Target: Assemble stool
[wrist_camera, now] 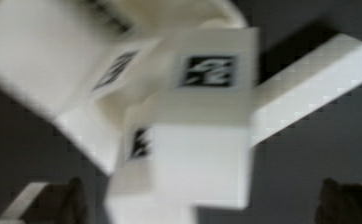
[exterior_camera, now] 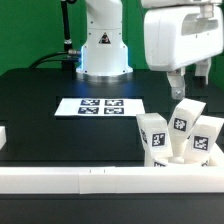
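Note:
Three white block legs with black-and-white tags stand close together at the exterior view's right: one at the left (exterior_camera: 152, 135), one in the middle (exterior_camera: 181, 119), one at the right (exterior_camera: 206, 136). A white part (exterior_camera: 178, 160) shows below them, mostly hidden; I cannot tell if it is the seat. My gripper (exterior_camera: 187, 86) hangs just above the middle leg, open and empty. In the wrist view a tagged leg (wrist_camera: 196, 110) runs between the two dark fingers (wrist_camera: 45, 205), with my gripper (wrist_camera: 199, 208) open around its end and not touching it. More white parts (wrist_camera: 62, 70) lie beside it, blurred.
The marker board (exterior_camera: 100, 105) lies flat on the black table in the middle. A long white rail (exterior_camera: 90, 178) runs along the front edge, with a short white piece (exterior_camera: 3, 135) at the left. The robot's base (exterior_camera: 103, 45) stands at the back.

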Robot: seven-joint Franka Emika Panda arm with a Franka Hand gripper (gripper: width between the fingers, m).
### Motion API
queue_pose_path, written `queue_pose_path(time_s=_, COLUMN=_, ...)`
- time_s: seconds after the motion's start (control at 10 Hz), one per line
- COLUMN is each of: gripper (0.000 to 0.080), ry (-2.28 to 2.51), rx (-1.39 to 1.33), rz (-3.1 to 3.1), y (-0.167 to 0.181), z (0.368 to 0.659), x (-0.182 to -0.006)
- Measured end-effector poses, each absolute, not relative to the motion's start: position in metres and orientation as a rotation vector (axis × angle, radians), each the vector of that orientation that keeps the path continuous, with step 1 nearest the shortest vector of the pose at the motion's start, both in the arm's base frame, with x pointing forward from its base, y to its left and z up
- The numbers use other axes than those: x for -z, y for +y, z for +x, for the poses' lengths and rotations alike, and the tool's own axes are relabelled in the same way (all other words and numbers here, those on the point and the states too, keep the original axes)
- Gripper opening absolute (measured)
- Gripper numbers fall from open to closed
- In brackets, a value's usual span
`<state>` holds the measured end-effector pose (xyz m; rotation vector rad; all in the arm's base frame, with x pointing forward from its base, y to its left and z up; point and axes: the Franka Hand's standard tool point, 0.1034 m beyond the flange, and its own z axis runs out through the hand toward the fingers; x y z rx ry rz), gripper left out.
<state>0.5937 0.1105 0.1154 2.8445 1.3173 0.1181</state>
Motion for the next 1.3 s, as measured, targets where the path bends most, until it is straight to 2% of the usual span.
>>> queue_pose_path(time_s=0.3, gripper=0.0649, ry=1.307, rx=-0.092, rz=2.844, y=0.117, z=0.592, x=-0.102)
queue_pose_path(time_s=0.9, gripper=0.0649, ry=1.276, rx=-0.1, rz=2.854, y=0.103, z=0.594, x=-0.098)
queue_pose_path(time_s=1.3, gripper=0.0649, ry=1.272, rx=-0.08, rz=2.86, y=0.103, z=0.59, x=-0.084)
